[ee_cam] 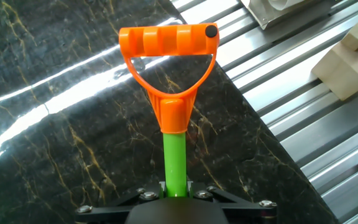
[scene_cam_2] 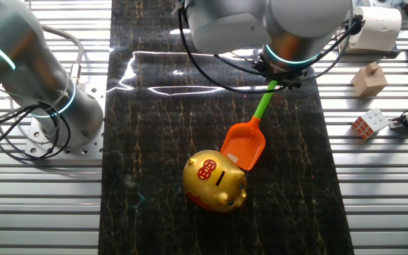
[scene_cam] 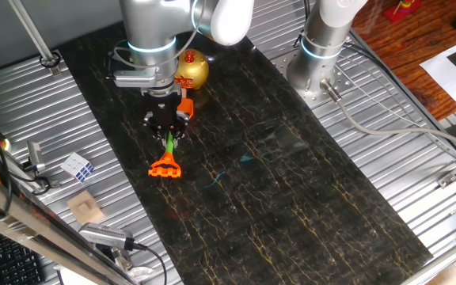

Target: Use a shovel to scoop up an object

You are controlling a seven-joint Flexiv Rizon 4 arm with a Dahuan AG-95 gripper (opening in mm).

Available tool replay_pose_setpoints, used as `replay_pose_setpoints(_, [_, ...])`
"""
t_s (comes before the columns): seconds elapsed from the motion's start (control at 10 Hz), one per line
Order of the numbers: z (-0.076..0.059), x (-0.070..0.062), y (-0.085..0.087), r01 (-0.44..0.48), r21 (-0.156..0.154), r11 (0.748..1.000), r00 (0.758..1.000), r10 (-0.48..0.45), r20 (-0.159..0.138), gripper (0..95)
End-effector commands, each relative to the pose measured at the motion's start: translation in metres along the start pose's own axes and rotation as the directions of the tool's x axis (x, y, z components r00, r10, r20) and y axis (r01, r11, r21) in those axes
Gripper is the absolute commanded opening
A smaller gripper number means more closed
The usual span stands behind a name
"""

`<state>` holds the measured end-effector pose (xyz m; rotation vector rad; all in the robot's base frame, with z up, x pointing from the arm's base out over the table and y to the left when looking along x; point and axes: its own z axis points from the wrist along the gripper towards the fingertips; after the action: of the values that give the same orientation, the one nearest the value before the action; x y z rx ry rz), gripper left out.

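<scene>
The other fixed view: the shovel [scene_cam_2: 245, 142] is pinched at its green shaft by the gripper [scene_cam_2: 280, 79], blade set beside the object [scene_cam_2: 215, 181]; nothing is scooped yet.

Arm [scene_cam: 153, 32]: thick silver-grey cylindrical links with a glossy white rounded joint cover
Joint ring: a thin glowing cyan band circled the lower link
Wrist: a flat grey flange stood above the gripper
Gripper [scene_cam: 168, 123]: compact black body; small silver screw heads showed along its edge in the hand view
Cables: thin black leads looped around the wrist
</scene>
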<state>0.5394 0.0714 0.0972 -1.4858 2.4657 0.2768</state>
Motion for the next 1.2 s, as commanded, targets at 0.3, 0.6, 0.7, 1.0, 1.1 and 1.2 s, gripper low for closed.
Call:
replay_pose_setpoints(0.3, [0.0032, 0.0034, 0.0003, 0.003, 0.007, 1.000, 1.000, -0.003, -0.006, 0.0])
replay_pose_setpoints(0.6, [0.0054, 0.0065, 0.0021, 0.005, 0.009, 1.000, 1.000, -0.005, -0.008, 0.0])
replay_pose_setpoints(0.7, [0.0054, 0.0067, 0.0022, 0.006, 0.008, 1.000, 1.000, -0.006, -0.009, 0.0])
replay_pose_setpoints(1.0, [0.0061, 0.0078, 0.0031, -0.002, 0.012, 1.000, 1.000, 0.002, -0.015, 0.0])
replay_pose_setpoints(1.1, [0.0073, 0.0087, 0.0028, -0.003, 0.010, 1.000, 1.000, 0.003, -0.002, 0.0])
replay_pose_setpoints(1.2, [0.0075, 0.0091, 0.0033, 0.006, 0.016, 1.000, 1.000, -0.006, -0.013, 0.0])
